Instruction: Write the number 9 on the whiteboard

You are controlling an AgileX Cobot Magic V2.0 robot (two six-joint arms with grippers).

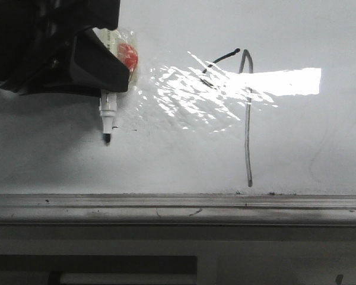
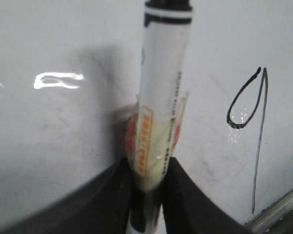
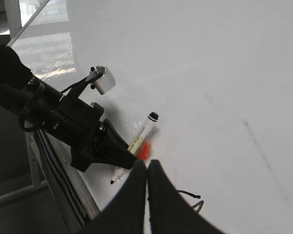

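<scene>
The left gripper [image 1: 110, 74], a black two-fingered unit, is clamped on a white-barrelled marker pen with an orange label and a black tip [image 1: 107, 119]; the right gripper [image 3: 147, 195], of the same black build, is seen in its own wrist view with its fingers pressed together and nothing between them. The front view shows the pen held roughly upright, tip down, with the tip at or just off the large glossy white whiteboard [image 1: 296, 142], contact not being resolvable; a tiny black dash mark [image 1: 130, 127] lies just beside the tip. The left wrist view alone shows the pen barrel seated between the two finger pads and the drawn figure free of glare. The right wrist view alone shows the left arm reaching in from the board's edge, with a small white block [image 3: 105, 80] mounted above the wrist. The number 9 [image 1: 244, 113], drawn in thin black line, lies well to the right of the pen in the front view, partly crossed by a bright glare patch [image 1: 255, 83]. It consists of a long stroke with a pointed top and a short curved loop left unclosed. Its long axis runs near vertical, its foot ending just above the grey metal ledge [image 1: 178, 208].
</scene>
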